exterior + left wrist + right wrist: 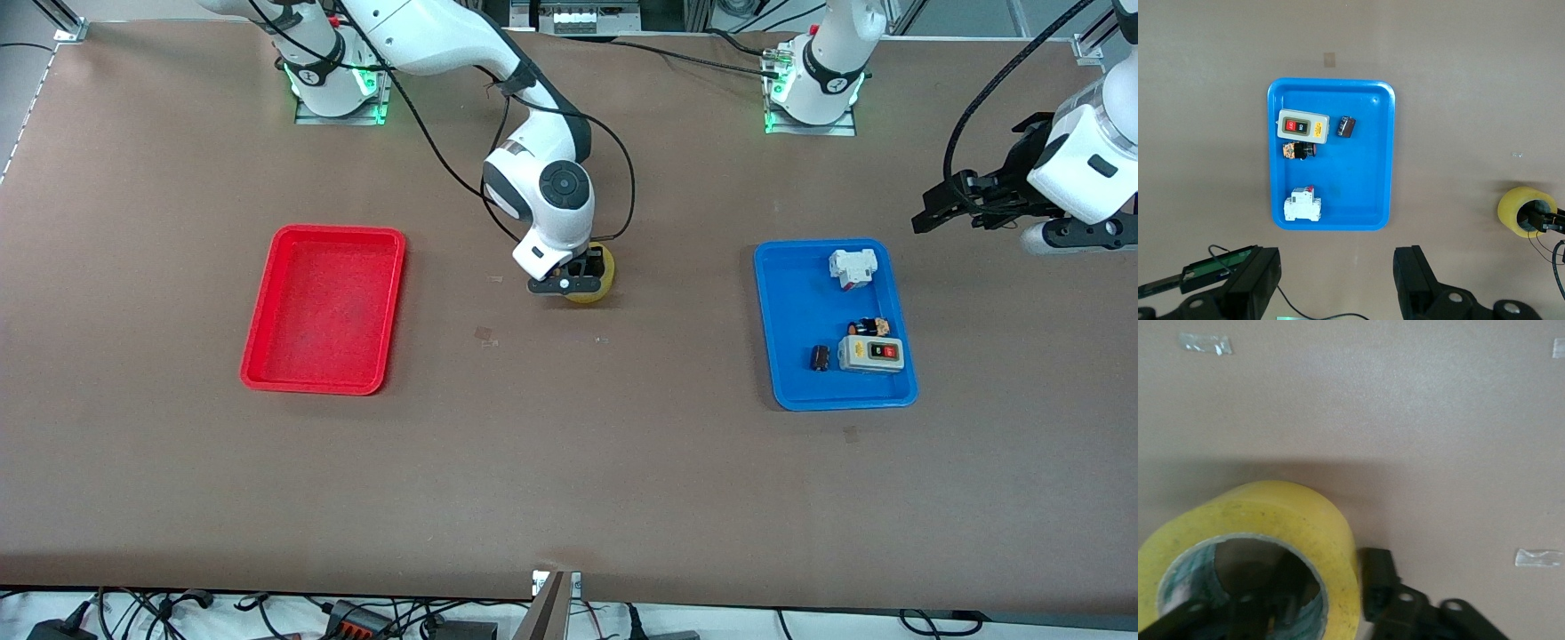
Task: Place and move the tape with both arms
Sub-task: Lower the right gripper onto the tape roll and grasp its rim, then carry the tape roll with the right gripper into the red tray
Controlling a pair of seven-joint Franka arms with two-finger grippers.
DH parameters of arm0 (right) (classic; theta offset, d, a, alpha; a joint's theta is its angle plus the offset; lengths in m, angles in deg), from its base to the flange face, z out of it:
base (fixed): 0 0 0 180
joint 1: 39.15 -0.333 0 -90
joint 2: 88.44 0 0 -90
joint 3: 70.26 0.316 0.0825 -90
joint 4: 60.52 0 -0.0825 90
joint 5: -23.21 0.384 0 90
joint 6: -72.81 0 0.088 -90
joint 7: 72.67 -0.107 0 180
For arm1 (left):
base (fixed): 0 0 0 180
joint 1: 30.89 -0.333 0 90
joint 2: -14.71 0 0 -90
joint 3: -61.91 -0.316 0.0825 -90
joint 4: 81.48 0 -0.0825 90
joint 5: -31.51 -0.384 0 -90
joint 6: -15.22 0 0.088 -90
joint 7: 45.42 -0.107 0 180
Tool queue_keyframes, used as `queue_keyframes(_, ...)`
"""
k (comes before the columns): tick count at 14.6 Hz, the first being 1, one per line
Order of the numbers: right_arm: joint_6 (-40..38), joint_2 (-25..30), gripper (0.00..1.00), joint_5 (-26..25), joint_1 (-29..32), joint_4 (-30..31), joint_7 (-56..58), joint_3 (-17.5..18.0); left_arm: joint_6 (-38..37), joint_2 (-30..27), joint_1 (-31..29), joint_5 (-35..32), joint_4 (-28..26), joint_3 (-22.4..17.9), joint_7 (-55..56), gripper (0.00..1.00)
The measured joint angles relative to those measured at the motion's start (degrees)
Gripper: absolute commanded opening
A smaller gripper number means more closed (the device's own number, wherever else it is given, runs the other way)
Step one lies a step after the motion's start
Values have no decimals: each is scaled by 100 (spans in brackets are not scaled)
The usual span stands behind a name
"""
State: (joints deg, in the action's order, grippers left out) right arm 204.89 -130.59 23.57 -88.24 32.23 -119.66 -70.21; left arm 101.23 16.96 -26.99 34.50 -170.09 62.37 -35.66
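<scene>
The yellow tape [606,276] lies flat on the brown table, midway between the two trays. My right gripper [578,271] is down on it, one finger inside the hole and the other against the outside of the yellow wall, closing on that wall. The right wrist view shows the tape [1271,513] close up with the right gripper [1338,583] astride its wall. My left gripper [942,203] hangs open and empty in the air at the left arm's end of the table. In the left wrist view, the left gripper [1338,280] is wide apart and the tape [1511,210] shows far off.
A red tray [324,307] lies toward the right arm's end, nothing in it. A blue tray [773,356] toward the left arm's end holds a white breaker [852,267], a grey switch box [871,353] and small dark parts. Bits of clear tape dot the table.
</scene>
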Motion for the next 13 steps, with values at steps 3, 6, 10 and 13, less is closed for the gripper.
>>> queue_keyframes(3, 9, 33, 1, 0, 1, -5, -9, -10, 0, 0, 5, 0, 0, 2, 0, 100)
queue_keyframes(6, -9, 196, 0, 0, 13, -20, -29, -44, -3, 0, 5, 0, 0, 2, -1, 100)
queue_keyframes(10, -767, 899, 1, -8, 321, -7, -12, -142, -5, 0, 5, 0, -1, 0, -1, 100)
queue_keyframes(13, -1058, 1838, 1, -28, 892, 594, 200, -218, -5, 0, 3, 0, -1, -1, -5, 100)
